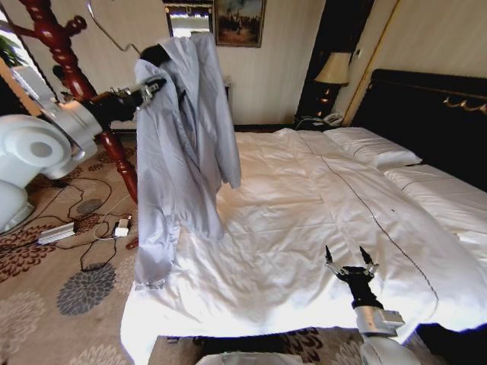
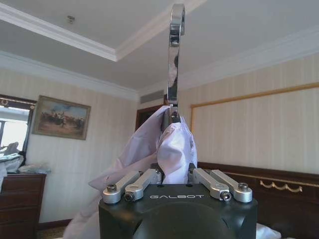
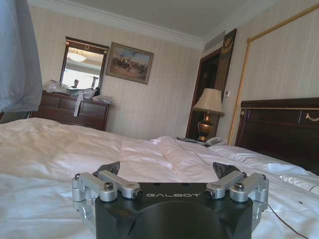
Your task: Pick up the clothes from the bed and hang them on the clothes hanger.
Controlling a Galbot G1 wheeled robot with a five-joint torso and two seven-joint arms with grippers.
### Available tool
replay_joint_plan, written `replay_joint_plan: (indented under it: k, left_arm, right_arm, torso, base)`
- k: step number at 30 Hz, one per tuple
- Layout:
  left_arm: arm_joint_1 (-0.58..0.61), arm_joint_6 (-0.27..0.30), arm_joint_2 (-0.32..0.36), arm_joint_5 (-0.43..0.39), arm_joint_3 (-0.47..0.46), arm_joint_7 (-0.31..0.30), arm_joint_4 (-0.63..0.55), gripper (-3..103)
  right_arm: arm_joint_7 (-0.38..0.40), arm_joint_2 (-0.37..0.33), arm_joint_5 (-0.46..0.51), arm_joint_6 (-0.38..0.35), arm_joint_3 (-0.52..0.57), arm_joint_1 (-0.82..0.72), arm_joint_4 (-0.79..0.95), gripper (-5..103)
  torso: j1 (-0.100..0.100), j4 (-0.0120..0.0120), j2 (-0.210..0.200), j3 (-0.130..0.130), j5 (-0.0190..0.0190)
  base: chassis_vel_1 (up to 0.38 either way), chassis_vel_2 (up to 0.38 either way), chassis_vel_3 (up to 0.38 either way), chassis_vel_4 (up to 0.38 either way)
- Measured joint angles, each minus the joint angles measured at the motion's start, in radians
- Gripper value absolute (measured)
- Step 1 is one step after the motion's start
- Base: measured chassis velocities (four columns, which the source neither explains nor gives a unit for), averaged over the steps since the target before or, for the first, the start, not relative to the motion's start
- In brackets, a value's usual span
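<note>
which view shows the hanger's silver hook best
The left wrist view: the silver hook rises straight above the left hand, large against the ceiling, with the jacket bunched below. The head view shows it as a thin wire near the red wooden stand.

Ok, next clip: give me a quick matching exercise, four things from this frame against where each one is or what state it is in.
Things:
1. jacket
2. left gripper
3. right gripper
4. table lamp

States:
A. open, low over the duvet
B. beside the black headboard
C. hanging off the hanger in the air
D. shut at the jacket's collar end, below the hook

Pairs: 1-C, 2-D, 3-A, 4-B
</note>
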Motion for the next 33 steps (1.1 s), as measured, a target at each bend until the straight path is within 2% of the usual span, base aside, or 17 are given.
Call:
replay_joint_plan:
  k: [4,5,9,11,13,15,18,20,24,26,31,33]
  left_arm:
    - [-0.157,0.015,-0.064,-0.034,0.13,-0.033,0.091,16]
    - [-0.157,0.015,-0.064,-0.034,0.13,-0.033,0.091,16]
    - [-0.301,0.034,-0.141,-0.069,0.235,-0.087,0.187,16]
    - [-0.325,0.037,-0.154,-0.07,0.252,-0.094,0.201,16]
    - [-0.391,0.056,-0.191,-0.078,0.29,-0.13,0.238,16]
    - [-0.41,0.067,-0.202,-0.083,0.299,-0.151,0.245,16]
    - [-0.48,0.112,-0.248,-0.106,0.333,-0.259,0.286,16]
    - [-0.49,0.118,-0.256,-0.108,0.338,-0.272,0.294,16]
    - [-0.546,0.151,-0.296,-0.128,0.37,-0.34,0.365,16]
    - [-0.554,0.158,-0.302,-0.135,0.375,-0.35,0.376,16]
    - [-0.596,0.203,-0.33,-0.172,0.4,-0.388,0.443,16]
    - [-0.625,0.24,-0.348,-0.194,0.42,-0.41,0.492,16]
  right_arm:
    - [0.0,0.0,0.0,0.0,0.0,0.0,0.0,100]
    - [0.0,0.0,0.0,0.0,0.0,0.0,0.0,100]
    - [0.0,0.0,0.0,0.0,0.0,0.0,0.0,100]
    - [0.0,0.0,0.0,0.0,0.0,0.0,0.0,100]
    - [0.0,0.0,0.0,0.0,0.0,0.0,0.0,100]
    - [0.0,0.0,0.0,0.0,0.0,0.0,0.0,100]
    - [0.0,0.0,0.0,0.0,0.0,0.0,0.0,100]
    - [0.0,0.0,0.0,0.0,0.0,0.0,0.0,100]
    - [0.0,0.0,0.0,0.0,0.0,0.0,0.0,100]
    - [0.0,0.0,0.0,0.0,0.0,0.0,0.0,100]
    - [0.0,0.0,0.0,0.0,0.0,0.0,0.0,100]
    - [0.0,0.0,0.0,0.0,0.0,0.0,0.0,100]
  torso:
    - [0.0,-0.0002,0.0,0.0,0.0]
    - [0.0,-0.0002,0.0,0.0,0.0]
    - [0.0,-0.0005,0.0,0.0,0.0002]
    - [0.0,-0.0003,0.0,0.0,0.0002]
    - [0.0,-0.0002,0.0,0.0,0.0001]
    - [0.0,-0.0002,0.0,0.0,0.0003]
    - [0.0,-0.0001,0.0,0.0,0.0003]
    - [0.0,0.0,0.0,0.0,0.0001]
    - [0.0,-0.0002,0.0,0.0,0.0002]
    - [0.0,-0.0002,0.0,0.0,0.0001]
    - [0.0,-0.0002,0.0,0.0,0.0]
    - [0.0,-0.0003,0.0,0.0,0.0001]
  base:
    - [0.0,0.0,0.0,0.0]
    - [0.0,0.0,0.0,0.0]
    - [0.0,0.0,0.0,0.0]
    - [0.0,0.0,0.0,0.0]
    - [0.0,0.0,0.0,0.0]
    - [0.0,0.0,0.0,0.0]
    - [0.0,0.0,0.0,0.0]
    - [0.0,0.0,0.0,0.0]
    - [0.0,0.0,0.0,0.0]
    - [0.0,0.0,0.0,0.0]
    - [0.0,0.0,0.0,0.0]
    - [0.0,0.0,0.0,0.0]
